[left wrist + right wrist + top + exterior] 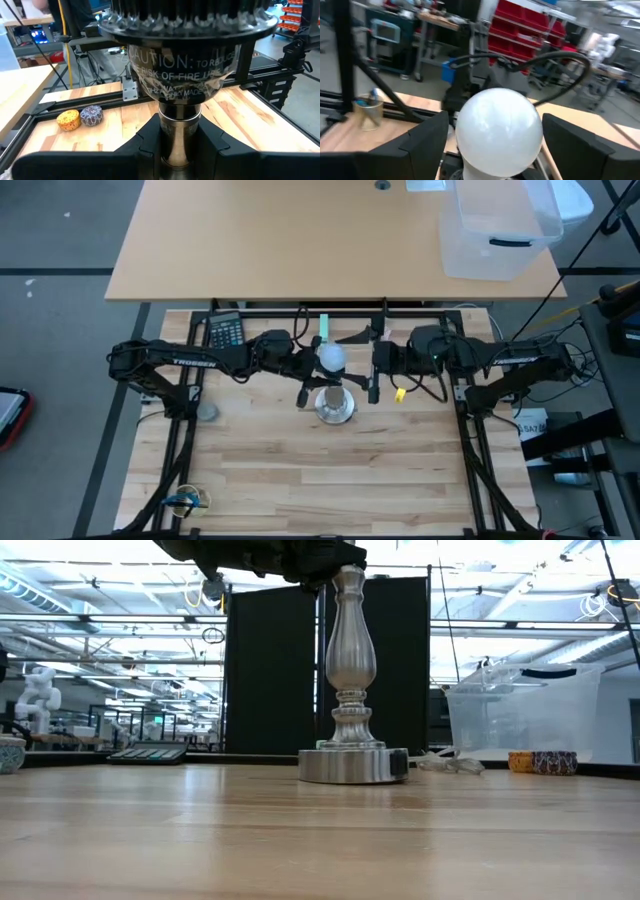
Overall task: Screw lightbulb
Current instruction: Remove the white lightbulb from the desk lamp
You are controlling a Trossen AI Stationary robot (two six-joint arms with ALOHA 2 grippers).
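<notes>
Closest thing in the low view is the silver turned-metal lamp stand with a round base point(352, 690), sitting upright mid-table on the pale butcher-block wooden table point(300, 480). Left gripper point(179, 145) is clamped around the stand's neck just under the black socket, fingers snug on both sides, so it's steadying the thing. The small white frosted round lightbulb point(499, 131) sits on top of the stand, globe up, base down in the socket. The right gripper point(492, 145) has its fingers spread on either side of the globe, with visible gaps, so wide and not gripping. Looks like the bulb is seated, but I can't tell how far it's threaded. Probably still some twisting left. Farther back there's a black calculator point(225, 332) and a clear plastic bin point(500, 230).
</notes>
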